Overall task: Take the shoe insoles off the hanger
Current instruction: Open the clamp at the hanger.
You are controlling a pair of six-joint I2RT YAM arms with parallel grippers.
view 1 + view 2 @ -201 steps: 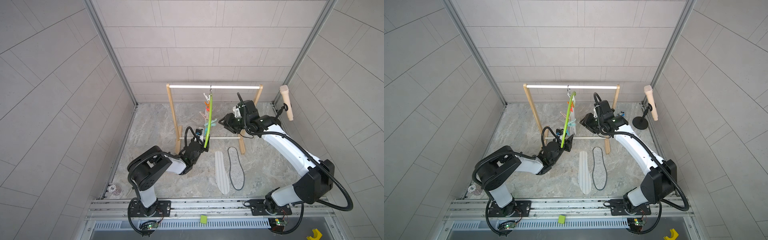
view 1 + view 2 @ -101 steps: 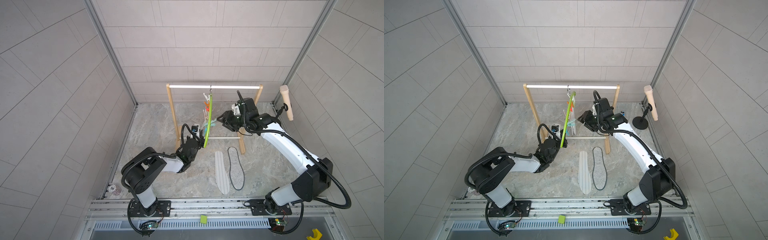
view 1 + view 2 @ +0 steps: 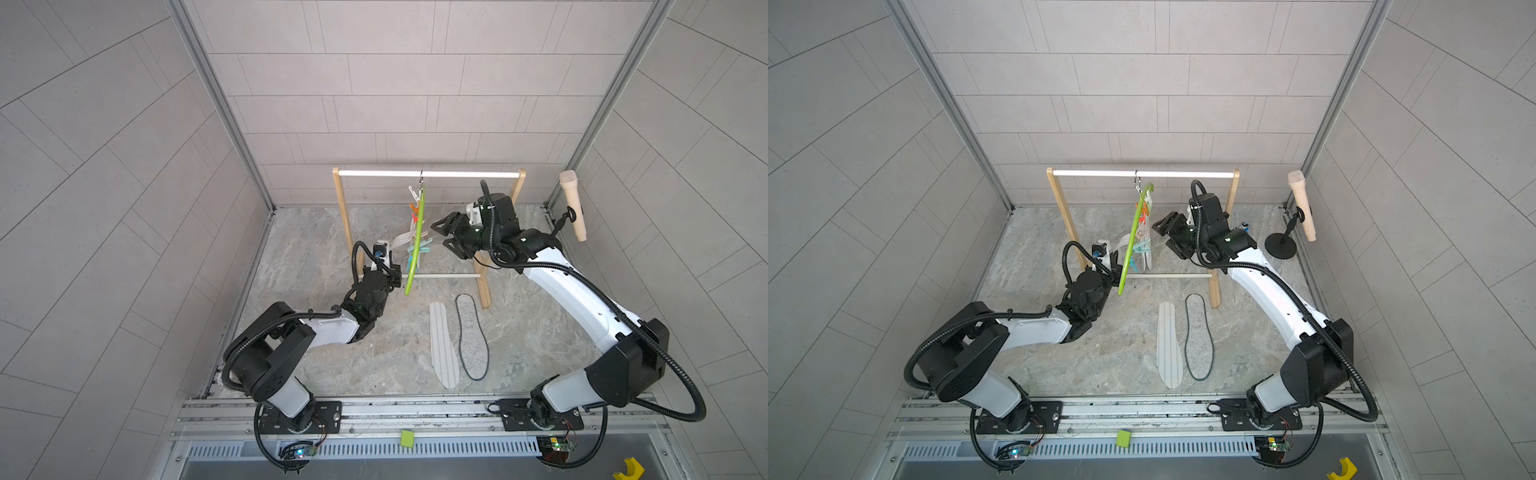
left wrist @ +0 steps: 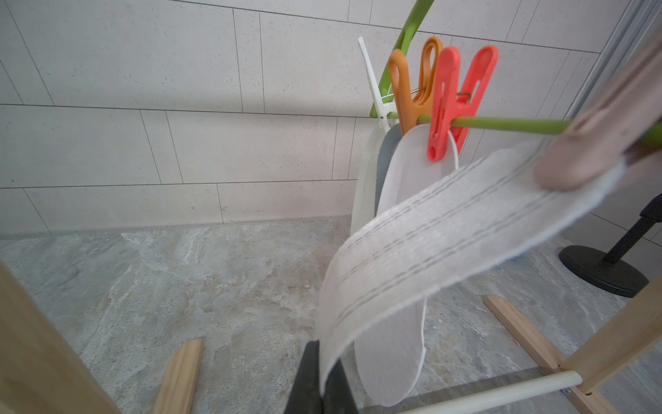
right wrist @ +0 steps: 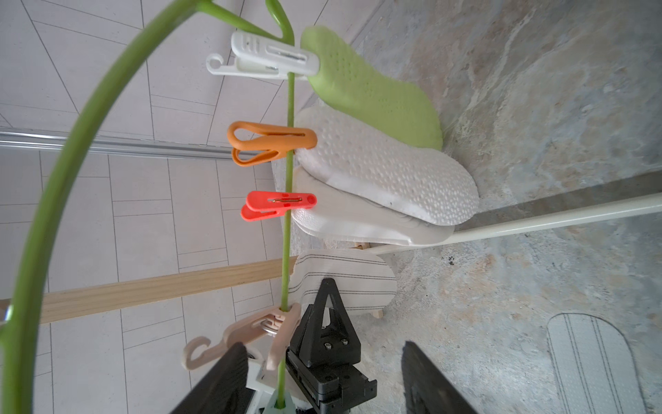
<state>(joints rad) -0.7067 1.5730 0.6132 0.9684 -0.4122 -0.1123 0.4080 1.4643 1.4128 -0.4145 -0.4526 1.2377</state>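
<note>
- The left pincer is clamped tight on the free end of the striped insole. From those jaws the insole curves up and away to the beige clothespin, which pins its far end to the hanger.
- That easy bend tells me it is thin, light and floppy. It has no weight to fight, but I'd guess it slips or frays if yanked against the peg.
- The right pincer stands wide and empty, with the beige peg close by one finger. I'd pinch the peg's handles, not the insole.
- Farther along the bar from the right pincer hang the mint insole and the dotted insole. Both look like thicker foam, best gripped at the low free end.
- Two more insoles lie flat on the worktop, well apart from both pincers.
</note>
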